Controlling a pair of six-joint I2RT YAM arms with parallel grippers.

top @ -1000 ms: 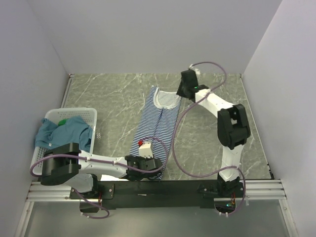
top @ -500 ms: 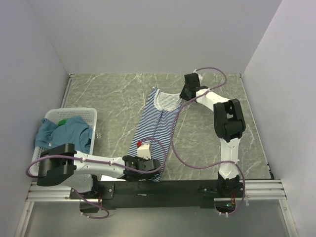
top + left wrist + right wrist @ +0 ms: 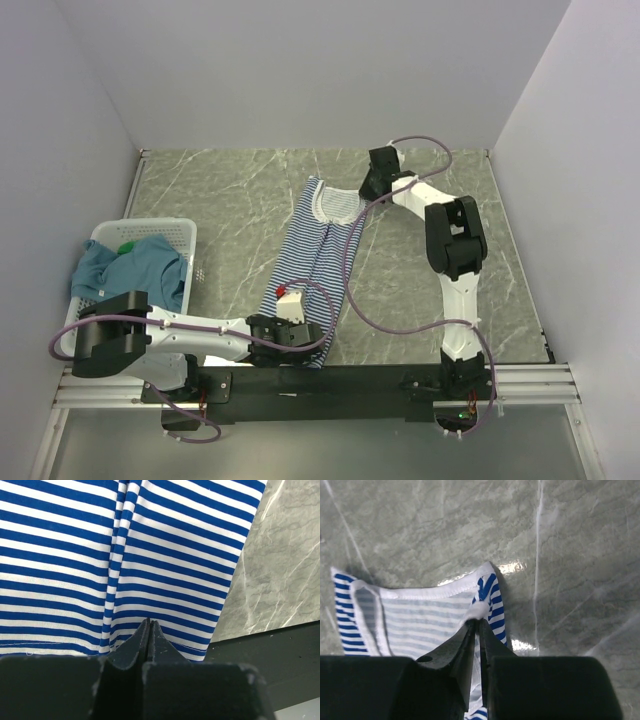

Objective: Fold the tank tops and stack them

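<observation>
The navy-and-white striped tank top [image 3: 320, 255] lies lengthwise on the marble table, neck at the back and hem near the front edge. My left gripper [image 3: 295, 335] is shut on its hem; in the left wrist view the closed tips [image 3: 149, 623] pinch the striped cloth [image 3: 175, 545] just above the hem. My right gripper [image 3: 368, 195] is shut on the white-edged right shoulder strap [image 3: 479, 611], with the neckline [image 3: 420, 615] spread to its left. The teal-blue tank top [image 3: 135, 265] and a bit of the green tank top [image 3: 126, 247] lie bunched in the basket.
A white mesh basket [image 3: 185, 228] stands at the left side of the table. Grey walls close in the back and both sides. A black rail [image 3: 330, 380] runs along the near edge, just below the hem. Purple cables loop over the striped top.
The right arm's elbow has swung back and left while its gripper stays at the shoulder strap. The left gripper has shifted slightly left and nearer with the hem.
</observation>
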